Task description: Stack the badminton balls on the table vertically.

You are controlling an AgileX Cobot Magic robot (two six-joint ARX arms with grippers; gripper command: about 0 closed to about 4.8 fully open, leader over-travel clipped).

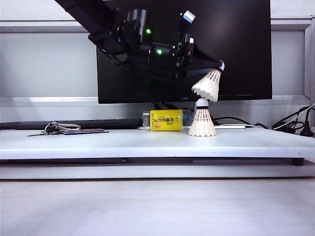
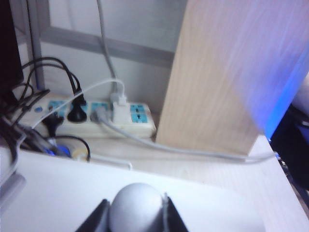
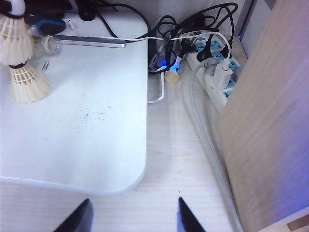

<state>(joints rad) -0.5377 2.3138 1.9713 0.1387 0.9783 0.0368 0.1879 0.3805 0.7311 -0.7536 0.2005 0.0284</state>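
My left tool [image 2: 136, 212] clamped on cork tip of upper shuttlecock [image 1: 208, 84], tilted, skirt just above lower shuttlecock [image 1: 202, 123], which stands upright on bench [image 1: 123, 142] nr back edge, right of ctr. Right tool [image 3: 133, 215] jaws apart, empty, off bench's right-hand corner.

Left claw [image 2: 136, 212] cut off at frame edge; right claw [image 3: 134, 215] likewise

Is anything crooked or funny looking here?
Yes. The left gripper holds the upper shuttlecock tilted over the standing shuttlecock on the table, not straight. The right gripper waits open, off the table.
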